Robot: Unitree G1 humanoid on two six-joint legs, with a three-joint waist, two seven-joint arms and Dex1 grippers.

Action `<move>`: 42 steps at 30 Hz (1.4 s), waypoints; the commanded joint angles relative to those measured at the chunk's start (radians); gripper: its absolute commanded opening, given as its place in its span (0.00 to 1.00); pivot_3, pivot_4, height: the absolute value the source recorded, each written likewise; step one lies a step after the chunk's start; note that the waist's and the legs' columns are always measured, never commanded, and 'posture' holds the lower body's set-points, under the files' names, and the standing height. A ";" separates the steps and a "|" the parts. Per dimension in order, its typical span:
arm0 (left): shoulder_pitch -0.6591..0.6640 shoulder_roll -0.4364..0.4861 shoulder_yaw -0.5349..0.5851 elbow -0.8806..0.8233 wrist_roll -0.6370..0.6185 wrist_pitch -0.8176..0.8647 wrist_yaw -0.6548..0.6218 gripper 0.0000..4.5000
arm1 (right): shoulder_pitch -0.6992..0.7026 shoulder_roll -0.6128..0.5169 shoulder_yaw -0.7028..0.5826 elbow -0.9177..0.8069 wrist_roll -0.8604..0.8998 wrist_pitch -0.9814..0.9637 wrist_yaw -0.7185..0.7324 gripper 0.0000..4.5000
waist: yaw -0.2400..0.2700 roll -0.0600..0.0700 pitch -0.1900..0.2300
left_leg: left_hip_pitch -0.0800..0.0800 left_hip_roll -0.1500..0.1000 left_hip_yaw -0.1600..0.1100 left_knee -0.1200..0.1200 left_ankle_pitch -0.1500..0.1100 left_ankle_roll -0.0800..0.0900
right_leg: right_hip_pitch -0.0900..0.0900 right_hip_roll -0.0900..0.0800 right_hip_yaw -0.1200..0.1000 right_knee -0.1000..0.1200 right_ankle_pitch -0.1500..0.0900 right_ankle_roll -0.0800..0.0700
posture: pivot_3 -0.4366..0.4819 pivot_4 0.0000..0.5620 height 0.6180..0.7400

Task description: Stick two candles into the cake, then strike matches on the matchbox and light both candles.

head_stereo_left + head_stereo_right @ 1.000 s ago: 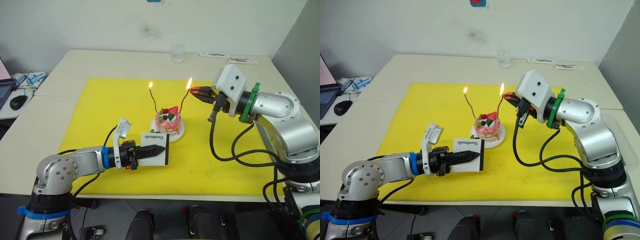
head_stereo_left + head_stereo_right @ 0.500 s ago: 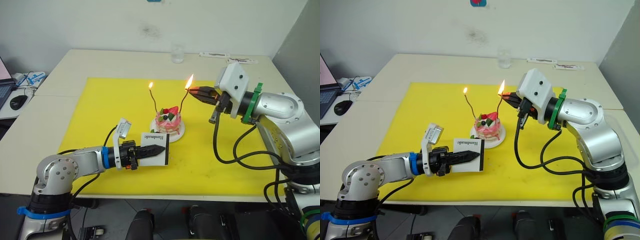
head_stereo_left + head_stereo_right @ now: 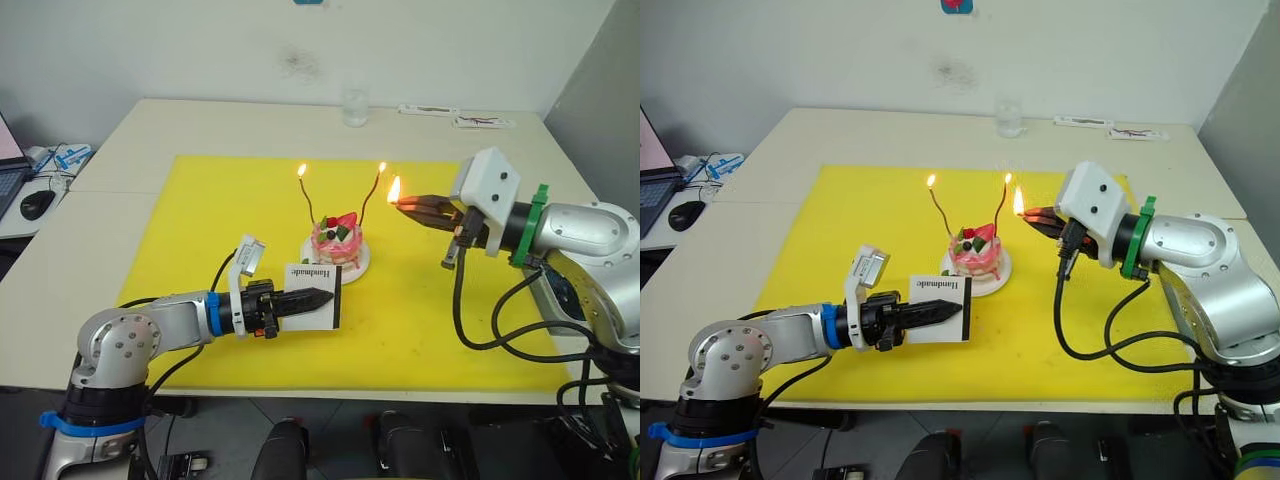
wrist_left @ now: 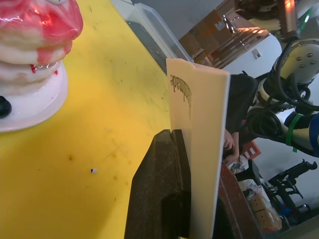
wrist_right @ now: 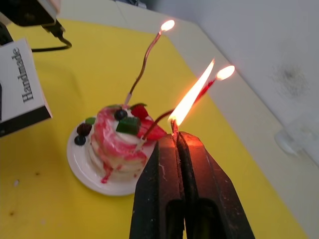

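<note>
1. I see 2 candles (image 3: 312, 196) (image 3: 371, 193) lit in the cake (image 3: 337, 243) on the yellow mat (image 3: 200, 210).
2. Right gripper (image 3: 402, 202) pinches a burning match (image 5: 175, 127), stem mostly hidden.
3. Left gripper (image 3: 325, 297) clamps the matchbox (image 3: 314, 294), striking strip hard to discern.

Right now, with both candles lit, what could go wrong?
The match is burning right at the right end effector, its flame licking close to the black fingertips; it may scorch them unless put out soon. That flame sits near the lit candles on the cake, so a sideways swing could knock one over. The left end effector holds the matchbox near the cake's plate.
</note>
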 commanded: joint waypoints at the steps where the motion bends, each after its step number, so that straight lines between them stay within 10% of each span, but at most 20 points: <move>1: -0.007 -0.018 -0.009 -0.040 -0.046 0.010 -0.002 0.00 | 0.107 -0.085 -0.150 -0.002 -0.055 0.003 -0.042 0.01 | 0.006 0.000 0.000 | 0.000 0.000 0.000 0.000 0.000 0.000 | 0.000 0.000 0.000 0.000 0.000 0.000 | 0.48 0.27 1.00; 10: -0.006 -0.091 -0.058 -0.062 -0.067 0.005 0.026 0.00 | 0.480 -0.140 -0.480 0.086 -0.216 -0.006 -0.180 0.01 | 0.004 0.000 0.000 | 0.001 -0.001 0.001 0.000 0.000 0.000 | 0.001 0.000 0.001 0.000 0.000 0.000 | 0.48 0.27 1.00; 19: -0.025 -0.115 -0.077 -0.044 -0.052 -0.006 0.026 0.00 | 0.596 -0.099 -0.502 0.176 -0.260 -0.013 -0.238 0.01 | -0.004 0.000 0.000 | 0.006 -0.001 0.006 0.001 0.000 0.000 | 0.004 0.000 0.007 0.000 -0.001 -0.001 | 0.48 0.27 1.00; 33: -0.006 -0.094 -0.061 -0.049 -0.045 -0.017 0.039 0.00 | 0.586 -0.091 -0.499 0.184 -0.276 -0.087 -0.269 1.00 | -0.003 0.000 0.000 | 0.006 -0.001 0.006 0.001 0.000 0.000 | 0.004 0.000 0.007 -0.001 -0.001 -0.001 | 0.48 0.27 1.00; 42: 0.002 -0.051 -0.042 -0.049 -0.075 0.016 0.064 0.00 | 0.584 -0.111 -0.532 0.088 -0.197 -0.200 -0.148 1.00 | -0.003 0.000 0.000 | 0.006 -0.001 0.006 0.001 0.000 0.000 | 0.004 0.000 0.007 -0.001 -0.001 -0.001 | 0.48 0.27 1.00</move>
